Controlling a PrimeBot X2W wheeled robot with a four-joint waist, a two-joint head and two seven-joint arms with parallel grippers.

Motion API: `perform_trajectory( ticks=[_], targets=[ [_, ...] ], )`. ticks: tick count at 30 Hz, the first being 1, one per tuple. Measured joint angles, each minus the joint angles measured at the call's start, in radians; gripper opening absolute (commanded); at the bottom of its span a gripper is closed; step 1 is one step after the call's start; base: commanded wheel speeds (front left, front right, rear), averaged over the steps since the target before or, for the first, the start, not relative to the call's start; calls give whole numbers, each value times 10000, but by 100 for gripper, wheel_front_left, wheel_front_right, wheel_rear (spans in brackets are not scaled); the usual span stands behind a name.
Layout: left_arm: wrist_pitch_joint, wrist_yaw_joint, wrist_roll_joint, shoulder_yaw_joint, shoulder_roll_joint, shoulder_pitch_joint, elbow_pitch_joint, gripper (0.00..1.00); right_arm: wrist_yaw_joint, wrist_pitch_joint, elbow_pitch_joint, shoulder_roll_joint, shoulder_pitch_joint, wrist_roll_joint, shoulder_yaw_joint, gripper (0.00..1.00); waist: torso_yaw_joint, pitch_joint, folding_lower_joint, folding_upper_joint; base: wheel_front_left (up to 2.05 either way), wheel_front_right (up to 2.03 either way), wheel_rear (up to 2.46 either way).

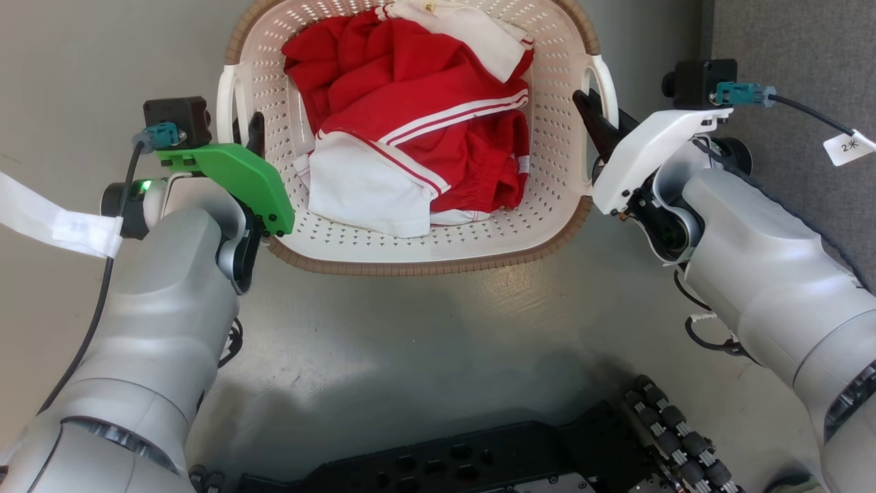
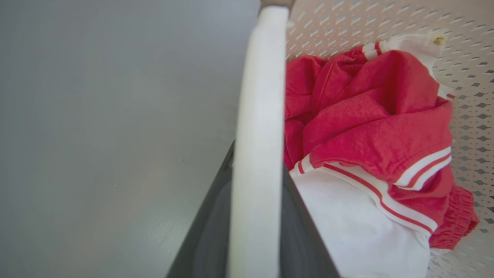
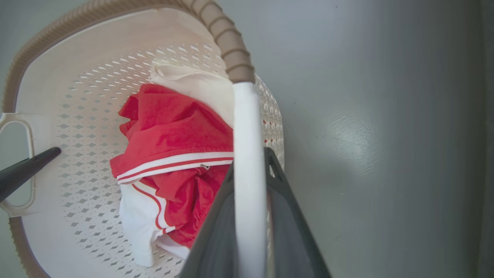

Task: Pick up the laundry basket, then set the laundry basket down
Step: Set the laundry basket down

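The laundry basket [image 1: 424,263], cream-white and perforated with a brown woven-look rim, sits at the top middle of the head view on the grey floor. It holds red and white clothes [image 1: 424,103]. My left gripper [image 1: 250,133] is shut on the basket's left white handle [image 1: 226,96], which runs between its dark fingers [image 2: 216,216] in the left wrist view. My right gripper [image 1: 595,113] is shut on the right handle [image 1: 606,79]; in the right wrist view that handle [image 3: 247,154] lies between the fingers. I cannot tell whether the basket is off the floor.
My black wheeled base [image 1: 479,459] lies at the bottom of the head view. A darker grey strip of flooring [image 1: 787,34] runs along the right side. Bare grey floor [image 1: 410,342] spreads between the basket and my base.
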Motion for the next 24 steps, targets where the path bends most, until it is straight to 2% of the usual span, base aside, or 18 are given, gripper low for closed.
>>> perform_trajectory(
  ticks=[4, 5, 6, 7, 8, 9, 24],
  targets=[
    [-73, -4, -2, -23, 10, -11, 21, 0, 0, -2, 25, 2, -31, 75, 52, 0, -15, 18, 0, 0, 0, 0, 0],
    [-73, -35, -2, -31, 15, -15, 27, 11, 0, -2, 38, 6, -33, 82, 65, 0, -18, 19, 0, 0, 0, 0, 0],
    [-73, -69, -2, -31, 21, -25, 27, 62, 0, -2, 46, 12, -35, 98, 82, 21, -22, 19, 0, 0, 0, 0, 0],
    [-67, -75, -2, -36, 12, -53, 36, 100, 4, -2, 50, 38, -52, 109, 100, 56, -26, 20, 0, 0, 0, 0, 0],
    [-63, -75, -2, -59, 6, -52, 73, 100, 23, -2, 65, 44, -57, 132, 119, 56, -28, 18, 0, 0, 0, 0, 0],
    [-58, -75, -2, -69, 6, -57, 84, 100, 125, 0, 67, 44, -59, 174, 138, 100, -30, 10, 0, 0, 0, 0, 0],
    [-59, -86, -19, -205, 6, -60, 314, 100, 192, 0, 178, 205, -69, 343, 445, 100, -55, -277, 0, 0, 0, 0, 0]
  ],
)
